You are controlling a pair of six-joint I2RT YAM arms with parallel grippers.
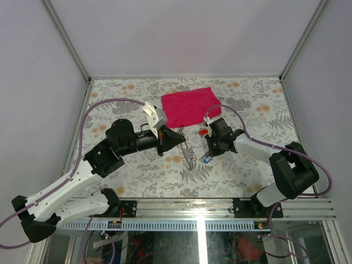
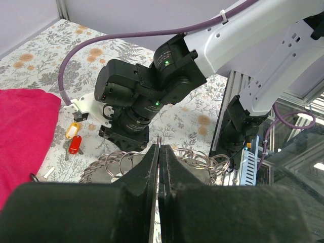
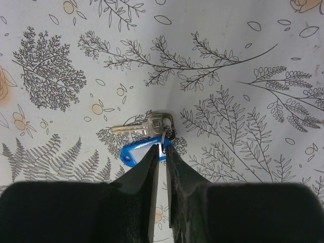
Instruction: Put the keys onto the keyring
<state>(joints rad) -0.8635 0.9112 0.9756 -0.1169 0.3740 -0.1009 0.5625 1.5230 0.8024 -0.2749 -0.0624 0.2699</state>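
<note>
Left gripper [image 2: 159, 148]: jaws closed. A thin silver strip ran the length of the seam between the fingers. I read it as part of the keyring [image 2: 158, 152] held edge-on, and the top view did not show it separately.

The keyring, a loose cluster of wire rings [image 1: 188, 157], was held above the floral table [image 1: 250, 107] at the left fingertips, spreading to both sides of them in the left wrist view.

Right gripper [image 3: 162, 148]: pointed down at the table, jaws nearly together with a narrow slit between them. A silver key [image 3: 137, 128] with a blue tag [image 3: 132, 155] lay flat right at the fingertips. The small ring [image 3: 167, 127] joining key and tag sat in the slit. Could not tell whether it was pinched or only flanked.

In the top view the two grippers faced each other mid-table, with the wire rings between them.

Two more keys, one with a red tag [image 2: 75, 144] and one with a yellow tag [image 2: 72, 131], lay near the right gripper on its far side. A red cloth [image 1: 190, 105] was spread flat behind them, apart from both grippers.
</note>
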